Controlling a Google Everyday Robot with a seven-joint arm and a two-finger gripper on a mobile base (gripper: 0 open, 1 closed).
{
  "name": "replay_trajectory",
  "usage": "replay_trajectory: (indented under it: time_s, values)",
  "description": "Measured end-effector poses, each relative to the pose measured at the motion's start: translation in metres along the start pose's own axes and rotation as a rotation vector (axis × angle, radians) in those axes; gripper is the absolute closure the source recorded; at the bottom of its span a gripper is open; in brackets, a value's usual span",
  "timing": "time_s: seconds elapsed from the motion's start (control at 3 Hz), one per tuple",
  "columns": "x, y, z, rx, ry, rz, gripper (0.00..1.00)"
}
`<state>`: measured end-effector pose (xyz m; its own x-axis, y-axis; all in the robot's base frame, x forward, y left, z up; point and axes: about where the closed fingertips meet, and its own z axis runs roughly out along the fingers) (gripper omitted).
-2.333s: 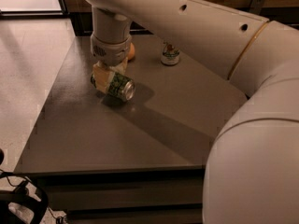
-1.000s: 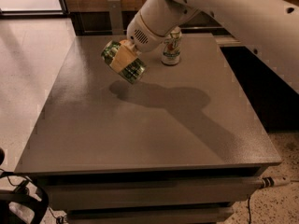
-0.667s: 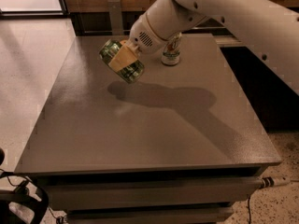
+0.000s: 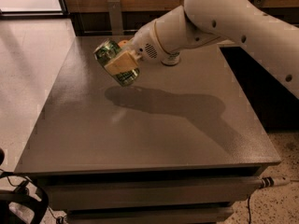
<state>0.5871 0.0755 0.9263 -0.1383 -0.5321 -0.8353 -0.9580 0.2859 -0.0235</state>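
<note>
My gripper [image 4: 119,63] hangs above the left middle of the grey table [image 4: 154,139], shut on a green can [image 4: 116,62]. The can is tilted, its silver top toward the upper left, and it is lifted off the surface; its shadow falls on the table just below. A tan finger pad [image 4: 120,62] crosses the can's side. My white arm [image 4: 219,17] reaches in from the upper right. Behind the wrist, a second small can [image 4: 171,59] stands on the table, mostly hidden by the arm. A bit of orange [image 4: 123,43] shows just behind the held can.
A dark wooden wall and a metal post [image 4: 114,13] run behind the table. Light floor lies to the left. Black cables and equipment [image 4: 18,204] sit at the lower left by the table's front corner. A dark gap lies to the right.
The can lay on the table under the gripper 2.3 s ago; it is now lifted in the grip. Over the last second the arm has shifted slightly, with the can held aloft.
</note>
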Motion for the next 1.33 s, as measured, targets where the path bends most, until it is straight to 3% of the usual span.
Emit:
replay_trajectory:
  time_s: [0.67,1.33]
  values:
    - [-0.006,0.023,0.005,0.014,-0.104,-0.034,1.0]
    - [-0.02,0.029,0.022,-0.013,-0.187,-0.073,1.0]
